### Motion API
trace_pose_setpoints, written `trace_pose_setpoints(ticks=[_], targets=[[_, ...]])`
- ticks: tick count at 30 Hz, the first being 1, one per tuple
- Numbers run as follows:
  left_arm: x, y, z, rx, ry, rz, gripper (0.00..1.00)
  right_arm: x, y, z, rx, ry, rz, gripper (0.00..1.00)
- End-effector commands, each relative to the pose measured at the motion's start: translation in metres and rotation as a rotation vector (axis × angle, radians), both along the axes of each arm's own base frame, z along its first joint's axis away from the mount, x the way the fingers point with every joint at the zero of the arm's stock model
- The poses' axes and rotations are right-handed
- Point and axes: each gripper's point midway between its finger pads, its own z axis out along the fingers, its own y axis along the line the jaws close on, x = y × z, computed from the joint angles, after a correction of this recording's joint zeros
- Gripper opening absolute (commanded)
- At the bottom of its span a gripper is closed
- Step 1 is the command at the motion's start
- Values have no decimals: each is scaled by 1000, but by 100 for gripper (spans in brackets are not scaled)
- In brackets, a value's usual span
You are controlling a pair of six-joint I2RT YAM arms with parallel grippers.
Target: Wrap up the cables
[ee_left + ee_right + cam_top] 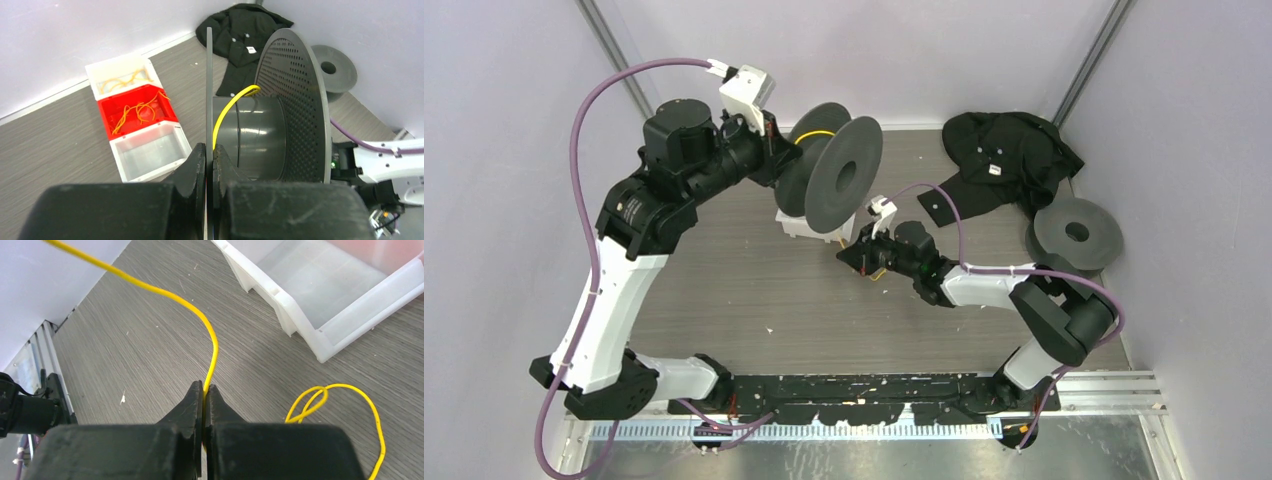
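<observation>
My left gripper (210, 155) is shut on the thin near flange of a dark grey spool (260, 132) and holds it up above the bins; it also shows in the top view (776, 140). A yellow cable (227, 112) runs over the spool's hub (816, 133). My right gripper (205, 388) is shut on a yellow cable (210, 347) that runs up and away to the left; its loose end forms a loop (345, 405) on the table at the right. In the top view the right gripper (864, 255) is low in front of the spool.
A row of bins stands on the table: white (120, 75) and red (137, 112) ones with loose yellow cables, and a white one (150, 152) without. A second spool (1076, 233) and a black cloth (1009, 155) lie at the back right. Walls close in on both sides.
</observation>
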Motion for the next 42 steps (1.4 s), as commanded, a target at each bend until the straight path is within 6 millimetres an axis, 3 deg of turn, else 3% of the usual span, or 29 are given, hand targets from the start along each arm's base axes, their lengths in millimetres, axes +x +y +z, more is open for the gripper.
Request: trace_pose_setpoints(ticks=[1,6,11,15,21,26,30,34,39,42], targets=[[10,23,55,-174,-143,164,0,-9,4,31,81,-30,-11,1],[37,26,45,-305,-119,300,0,-43,0,23,26,25,-5,0],[64,34,23,-352,-86,443,1,-72,3,33,-27,52,6,0],[87,42,-7,-301,-64,569,0,-105,17,65,-81,12,100,0],[105,26,-49,-209,-11,555,0,-136,22,136,-109,-121,232,0],[105,15,-84,-96,19,496,1,-131,3,201,-114,-287,217,1],[97,2,-114,-11,56,390,0,-114,-18,239,-145,-425,122,0],[91,0,-143,52,94,346,1,-92,-34,260,-183,-512,52,0],[80,-9,-152,70,106,265,1,-66,-54,281,-161,-541,-24,0],[72,-17,-157,112,106,180,1,-54,-63,283,-186,-552,-50,0]])
